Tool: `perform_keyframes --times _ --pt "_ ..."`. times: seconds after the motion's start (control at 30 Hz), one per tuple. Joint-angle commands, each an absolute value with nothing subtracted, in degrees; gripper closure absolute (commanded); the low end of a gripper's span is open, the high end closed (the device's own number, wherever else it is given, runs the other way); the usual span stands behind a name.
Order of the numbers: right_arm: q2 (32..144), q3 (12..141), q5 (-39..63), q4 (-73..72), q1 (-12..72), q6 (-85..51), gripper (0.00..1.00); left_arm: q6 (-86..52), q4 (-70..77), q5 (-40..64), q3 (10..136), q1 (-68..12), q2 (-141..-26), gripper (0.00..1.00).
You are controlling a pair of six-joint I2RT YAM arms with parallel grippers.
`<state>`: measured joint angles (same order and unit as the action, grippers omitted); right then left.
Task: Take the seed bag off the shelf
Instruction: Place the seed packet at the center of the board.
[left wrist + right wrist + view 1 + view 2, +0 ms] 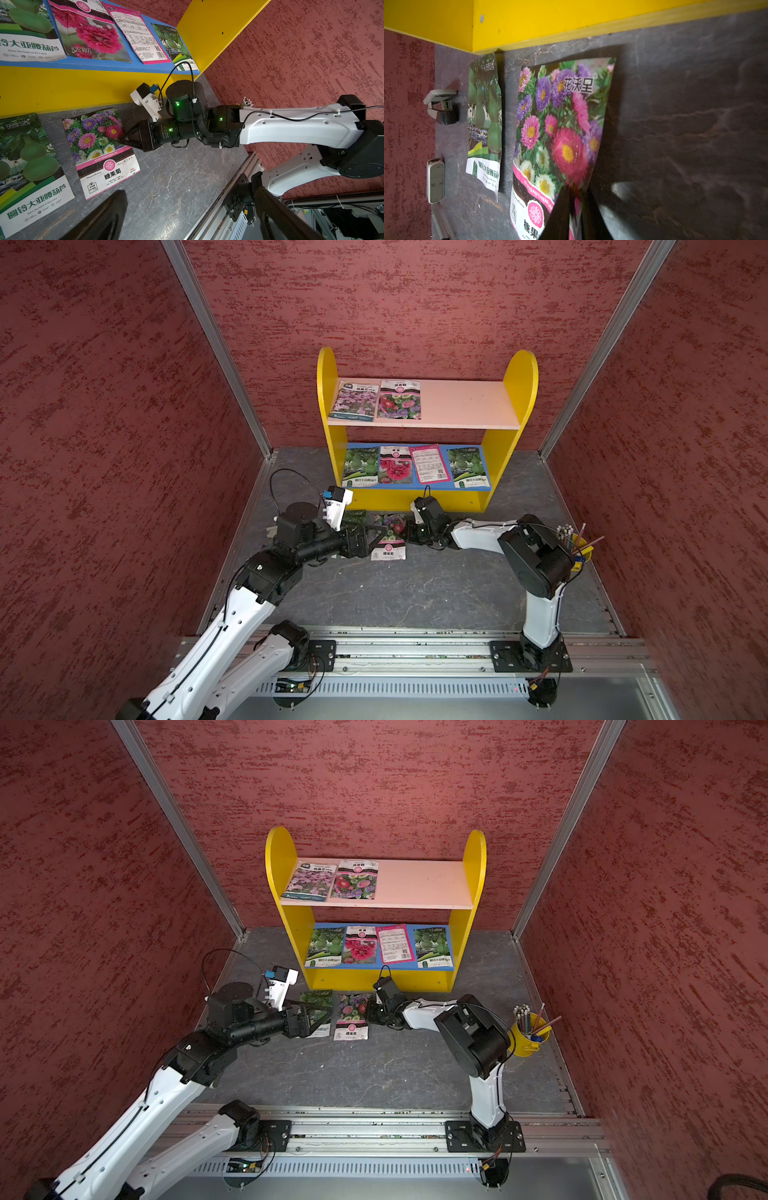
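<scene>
Chrysanthemum seed bag (388,537) lies on table (415,593) just before shelf (415,499), long axis toward shelf. Right gripper (124,139) straddles its side edge, jaws nearly together; clamped or freed, cannot tell. Left gripper (318,1017) gapes wide above gourd bag (31,158).

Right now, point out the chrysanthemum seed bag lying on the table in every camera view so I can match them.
In a top view: chrysanthemum seed bag at centre, slightly below the middle.
In a top view: same bag, a little left of centre.
Left wrist: picture's lower left.
Right wrist: middle, filling much of the picture.
Shared landmark: shelf's yellow base board, right behind the bag in all four.
</scene>
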<state>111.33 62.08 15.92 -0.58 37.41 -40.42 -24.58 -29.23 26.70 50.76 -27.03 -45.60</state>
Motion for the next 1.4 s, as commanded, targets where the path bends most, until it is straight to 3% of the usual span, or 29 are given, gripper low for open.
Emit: perform_keyframes --times 0.0,0.27,0.53,0.73,1.1,1.37 --pt "112.4 64.2 13.8 -0.2 37.8 -39.5 0.81 -23.8 -27.8 26.4 50.8 -27.2 -45.8 0.00" --pt "111.8 65.6 10.1 3.2 37.8 -38.1 0.70 -23.8 -27.3 26.4 50.8 -27.2 -46.2 0.00" --pt "105.8 62.0 5.8 4.9 37.7 -35.6 0.66 -24.1 -27.5 26.2 51.2 -27.2 -46.8 0.00" --pt "94.6 56.7 9.9 3.9 38.0 -31.6 0.59 -24.9 -27.5 26.4 52.0 -27.2 -47.5 0.00" --pt "69.9 57.5 10.8 18.7 39.8 -26.0 0.43 -24.2 -28.2 27.6 57.4 -27.2 -50.5 0.00" --pt "59.9 60.8 8.9 28.0 40.0 -24.1 0.32 -21.8 -31.3 26.1 68.8 -28.0 -57.3 0.00"
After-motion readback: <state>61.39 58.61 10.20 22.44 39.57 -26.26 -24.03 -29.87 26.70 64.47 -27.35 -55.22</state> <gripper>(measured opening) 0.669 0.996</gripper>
